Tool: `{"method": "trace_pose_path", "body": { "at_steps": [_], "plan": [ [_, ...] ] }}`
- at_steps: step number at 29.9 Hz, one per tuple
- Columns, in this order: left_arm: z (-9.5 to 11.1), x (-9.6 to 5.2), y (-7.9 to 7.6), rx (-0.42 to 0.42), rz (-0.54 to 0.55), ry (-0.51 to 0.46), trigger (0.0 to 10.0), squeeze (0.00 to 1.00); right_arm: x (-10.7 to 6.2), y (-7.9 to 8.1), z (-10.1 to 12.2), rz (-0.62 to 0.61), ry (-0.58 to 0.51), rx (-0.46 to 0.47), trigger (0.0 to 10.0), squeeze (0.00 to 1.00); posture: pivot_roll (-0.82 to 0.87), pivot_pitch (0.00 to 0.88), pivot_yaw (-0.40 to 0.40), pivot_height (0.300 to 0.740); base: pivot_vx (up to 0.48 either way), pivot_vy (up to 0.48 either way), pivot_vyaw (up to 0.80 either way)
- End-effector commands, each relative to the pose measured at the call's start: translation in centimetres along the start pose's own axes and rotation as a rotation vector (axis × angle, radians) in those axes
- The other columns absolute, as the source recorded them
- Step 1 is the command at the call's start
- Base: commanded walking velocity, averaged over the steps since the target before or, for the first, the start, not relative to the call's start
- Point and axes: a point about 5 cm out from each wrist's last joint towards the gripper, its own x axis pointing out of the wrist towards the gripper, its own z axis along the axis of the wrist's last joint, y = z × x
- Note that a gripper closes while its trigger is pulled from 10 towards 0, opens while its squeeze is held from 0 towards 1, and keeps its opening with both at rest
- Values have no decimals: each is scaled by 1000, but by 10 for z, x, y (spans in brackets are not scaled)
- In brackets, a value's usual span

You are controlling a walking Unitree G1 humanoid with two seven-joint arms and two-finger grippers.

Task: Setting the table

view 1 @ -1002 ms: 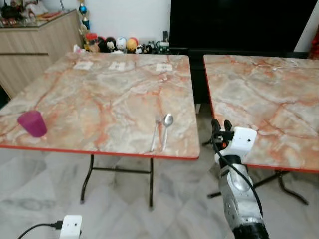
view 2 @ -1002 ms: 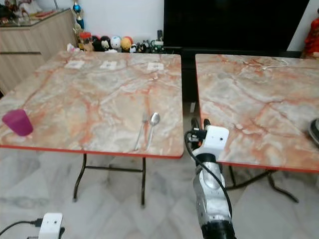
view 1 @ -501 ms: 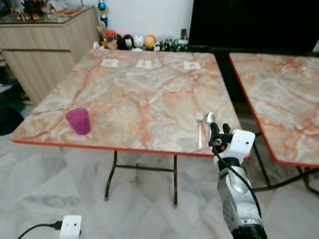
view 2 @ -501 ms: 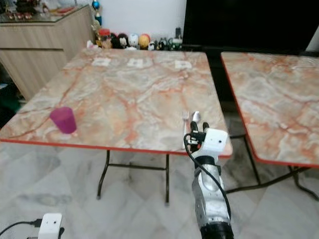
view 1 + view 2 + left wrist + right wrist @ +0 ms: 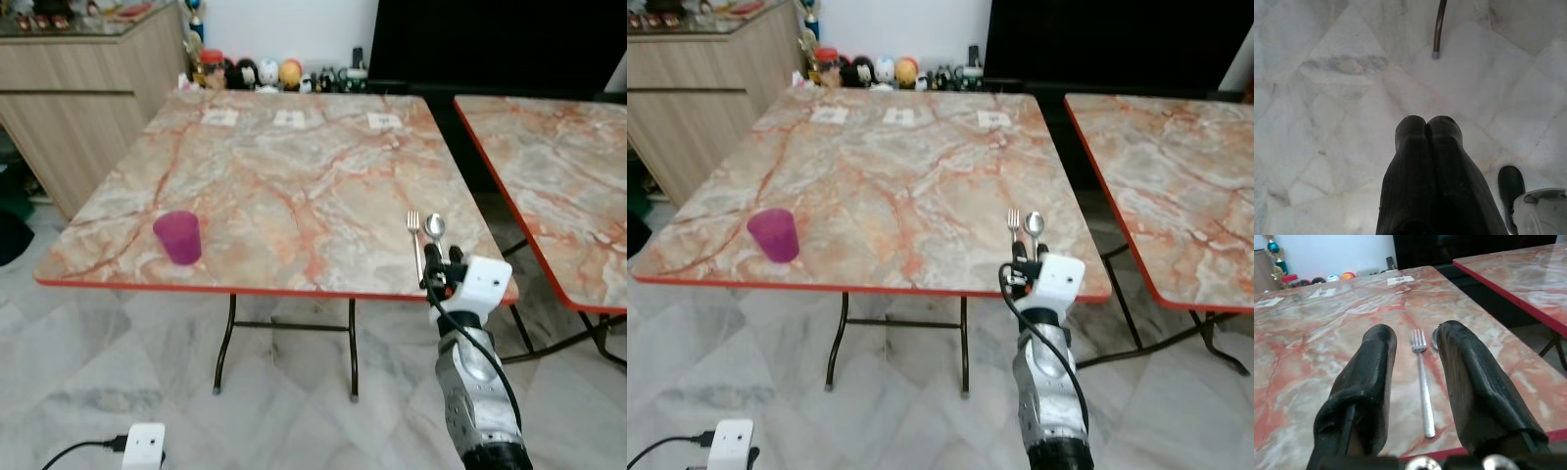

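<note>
hovering at table [image 5: 294, 292] edge | right gripper [image 5: 1418, 350] spread, fork [image 5: 1422, 382] between | left gripper [image 5: 1426, 128] pressed together

You see a row of small toy figures [image 5: 257, 73] against the white wall, beside a wooden cabinet [image 5: 69, 83]. A big dark screen [image 5: 495, 44] stands behind, and grey marble tiles [image 5: 118, 362] cover the floor.

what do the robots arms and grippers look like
The right arm is a silver metal tube with a black collar at its base and a white boxy wrist housing; a black cable loops along it. The right gripper has two long, thick, matte black fingers. The left gripper has ribbed black fingers, and its white wrist box trails a black cable.
</note>
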Motion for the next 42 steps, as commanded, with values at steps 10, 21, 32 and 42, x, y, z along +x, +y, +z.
{"method": "trace_pose_path", "body": {
  "at_steps": [10,21,32,42],
  "plan": [
    [0,0,-4,-5,-13,0,10000,0,2,-2,2,0,0,-8,10000,0,15,0,-5,740,282,0,0],
    [1,0,-4,2,-8,0,10000,0,2,-8,3,-19,-2,-14,10000,0,13,0,-6,740,231,0,0],
    [-5,-2,-9,22,-32,12,10000,0,-3,-23,-1,-58,24,-42,10000,98,7,0,-7,740,0,0,0],
    [-3,-1,-4,12,-10,11,10000,0,1,-55,0,-158,95,-132,10000,0,3,0,-6,740,0,0,0]
  ]
}}
